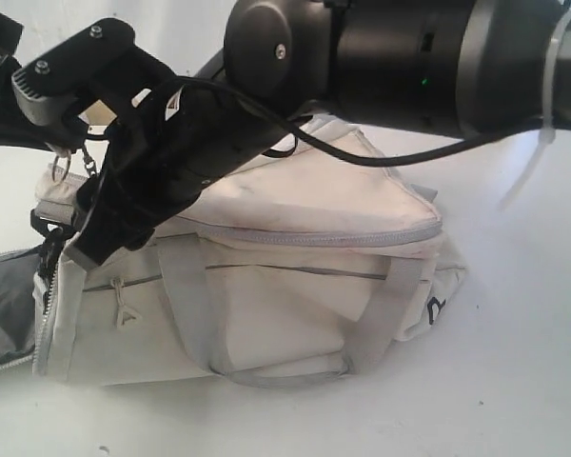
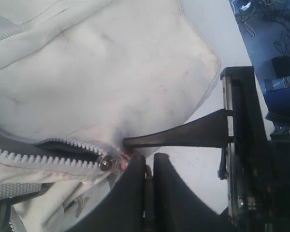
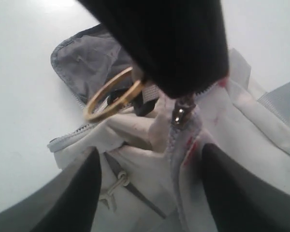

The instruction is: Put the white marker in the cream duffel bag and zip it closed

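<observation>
While the cream duffel bag (image 1: 285,314) rests on the white table (image 1: 514,381), you are at the zipping step. Over the bag's open end, your right gripper (image 3: 150,147) hangs spread, holding nothing. Your left gripper (image 2: 146,166) is pressed together there, apparently pinching the zip slider (image 3: 180,113). Next, draw it along the parted teeth (image 2: 38,157). A brass ring (image 3: 111,94) and the other claw crowd that end. The white marker is out of sight, probably inside the bag.

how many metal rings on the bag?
1. A gold ring hangs at the open end of the cream duffel bag, beside a zipper slider. Others may be hidden.
</observation>
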Robot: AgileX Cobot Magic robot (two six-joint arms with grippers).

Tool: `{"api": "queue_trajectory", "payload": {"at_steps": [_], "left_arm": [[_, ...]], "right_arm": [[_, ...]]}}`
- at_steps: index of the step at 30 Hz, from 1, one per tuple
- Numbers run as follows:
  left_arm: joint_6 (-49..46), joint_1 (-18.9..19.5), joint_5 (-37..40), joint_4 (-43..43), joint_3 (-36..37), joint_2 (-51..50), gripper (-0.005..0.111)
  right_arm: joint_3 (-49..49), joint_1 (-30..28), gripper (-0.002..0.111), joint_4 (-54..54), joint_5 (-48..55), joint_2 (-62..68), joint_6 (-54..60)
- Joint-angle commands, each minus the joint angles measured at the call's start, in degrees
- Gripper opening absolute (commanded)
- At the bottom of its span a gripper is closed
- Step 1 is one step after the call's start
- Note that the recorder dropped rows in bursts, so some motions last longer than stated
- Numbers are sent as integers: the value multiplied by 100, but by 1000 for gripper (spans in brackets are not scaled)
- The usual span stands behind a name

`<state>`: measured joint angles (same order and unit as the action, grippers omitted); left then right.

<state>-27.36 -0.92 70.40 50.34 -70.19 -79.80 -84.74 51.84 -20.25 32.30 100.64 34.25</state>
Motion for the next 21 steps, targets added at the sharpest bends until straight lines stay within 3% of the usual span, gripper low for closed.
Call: {"api": "queue_trajectory", "payload": {"at_steps": [1,10,21], "left_arm": [[30,21,-44,232,-58,53,0],[453,21,-209,-580,-58,53,0],[485,21,-575,-625,-58,43,0]], "right_arm": [[12,17,57,82,-210,117,67],[12,17,57,300,-139,137,6],[12,17,57,276,447,-198,-199]]}}
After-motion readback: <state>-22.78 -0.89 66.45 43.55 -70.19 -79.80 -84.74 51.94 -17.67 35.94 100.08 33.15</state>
